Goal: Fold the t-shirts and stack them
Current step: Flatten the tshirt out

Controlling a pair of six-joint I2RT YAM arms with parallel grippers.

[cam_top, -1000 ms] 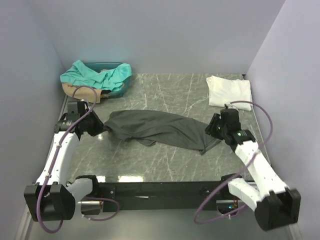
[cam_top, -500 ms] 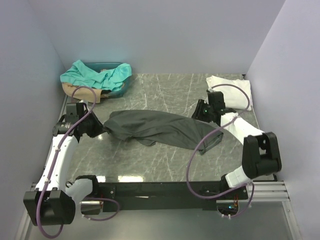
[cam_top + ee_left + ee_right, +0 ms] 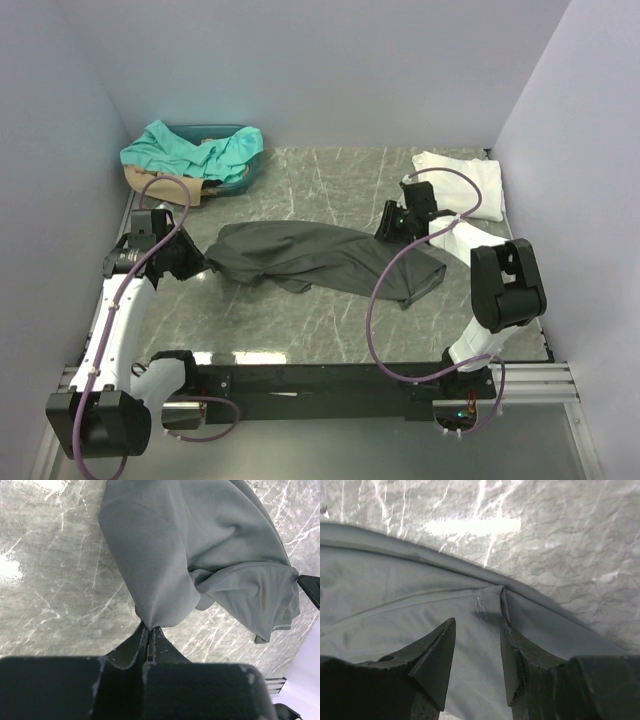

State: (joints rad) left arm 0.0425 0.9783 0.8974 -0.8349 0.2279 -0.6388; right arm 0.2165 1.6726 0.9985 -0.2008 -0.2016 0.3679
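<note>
The dark charcoal grey t-shirt (image 3: 320, 256) lies stretched and rumpled across the middle of the marble table. My left gripper (image 3: 196, 262) is shut on its left end, the cloth pinched between the fingertips (image 3: 148, 627). My right gripper (image 3: 386, 228) is open and low over the shirt's upper right edge, one finger on either side of a small fold of the hem (image 3: 489, 600). A folded white t-shirt (image 3: 458, 183) lies at the back right. Teal (image 3: 190, 148) and tan (image 3: 150, 180) shirts are heaped in a bin at the back left.
The dark bin (image 3: 245, 172) stands in the back left corner. Pale walls close in the table on the left, back and right. Purple cables loop from both arms. The bare marble (image 3: 300, 330) runs along the near edge.
My right arm has swung from the shirt's lower right end up and left to its upper right edge. My left gripper has stayed almost still, holding its end.
</note>
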